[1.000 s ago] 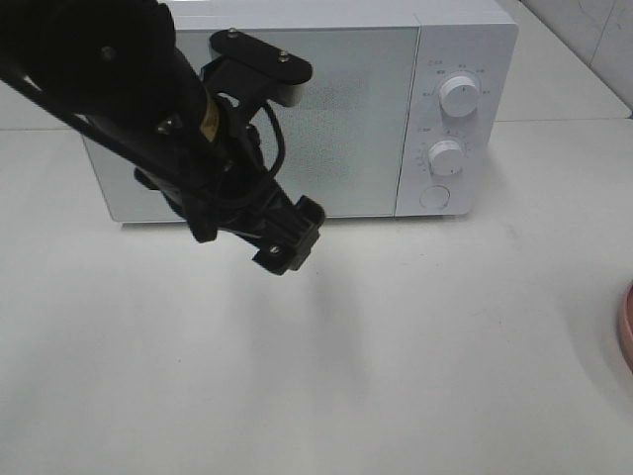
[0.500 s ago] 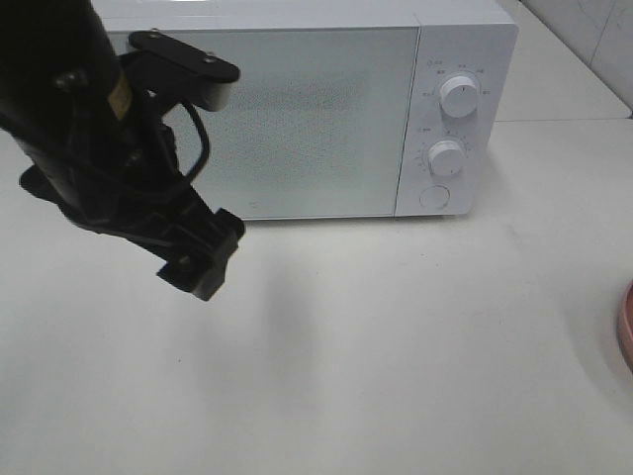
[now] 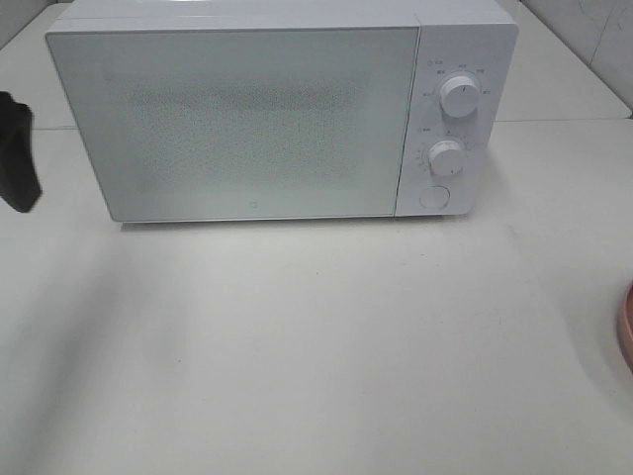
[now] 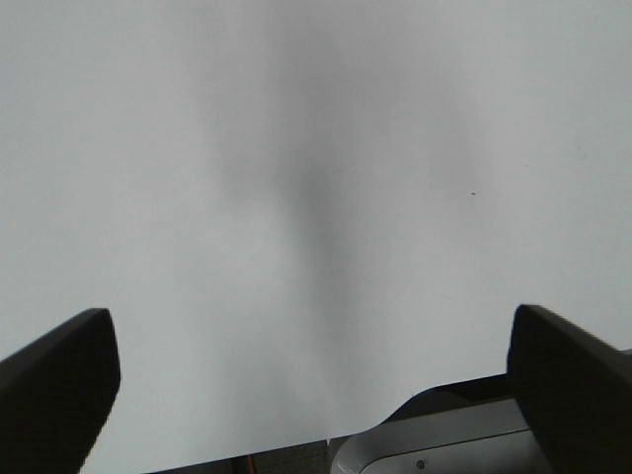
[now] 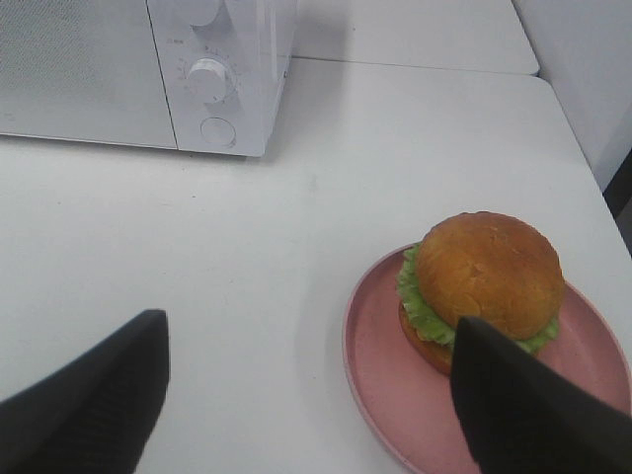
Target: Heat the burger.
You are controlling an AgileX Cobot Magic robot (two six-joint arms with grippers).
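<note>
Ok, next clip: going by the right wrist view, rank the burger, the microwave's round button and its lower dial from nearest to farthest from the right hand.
1. The burger, on the pink plate, sits just beyond the open right hand, by one finger.
2. The round button, low on the microwave's control panel, is far across the table.
3. The lower dial, just above that button, is slightly farther.

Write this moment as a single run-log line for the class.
microwave: door shut | burger: on pink plate, untouched | left end effector: open, empty | right end effector: open, empty
</note>
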